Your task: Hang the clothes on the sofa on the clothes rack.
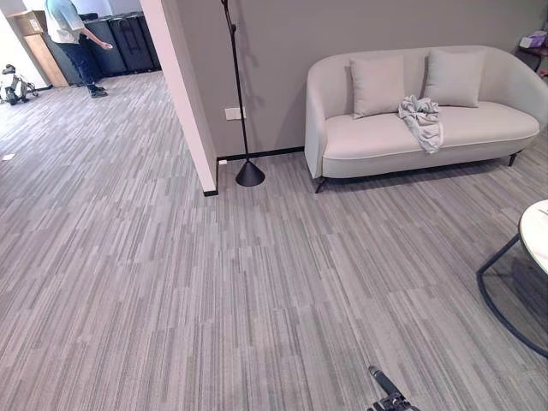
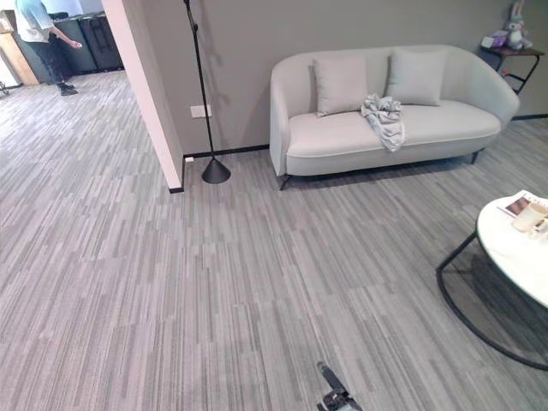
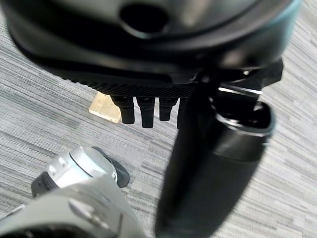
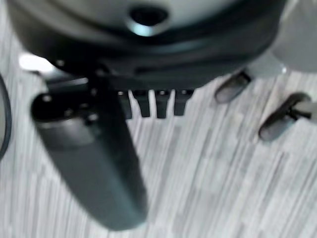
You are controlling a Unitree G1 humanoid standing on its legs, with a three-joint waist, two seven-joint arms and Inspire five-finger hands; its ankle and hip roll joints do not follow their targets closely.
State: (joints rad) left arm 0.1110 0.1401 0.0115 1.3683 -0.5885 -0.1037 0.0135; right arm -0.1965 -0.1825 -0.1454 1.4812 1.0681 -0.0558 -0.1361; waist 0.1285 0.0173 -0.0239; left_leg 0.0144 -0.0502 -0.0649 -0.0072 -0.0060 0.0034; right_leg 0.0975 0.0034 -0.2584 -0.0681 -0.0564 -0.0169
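Hanging over grey carpet (image 1: 257, 282), the left robot hand (image 3: 148, 106) and the right robot hand (image 4: 153, 101) each show short, straight fingers and a thumb standing out, gripping nothing and touching nothing. Wide bare carpet stretches ahead of both. Far ahead and to the right, a pale sofa (image 2: 342, 141) backs onto the wall, with crumpled grey clothes (image 2: 384, 118) draped over its seat's front edge between two cushions. A floor lamp (image 2: 214, 169) stands left of it, by a wall corner. The round white worktop (image 2: 518, 253) sits nearer right. A person (image 1: 73, 38) stands far left.
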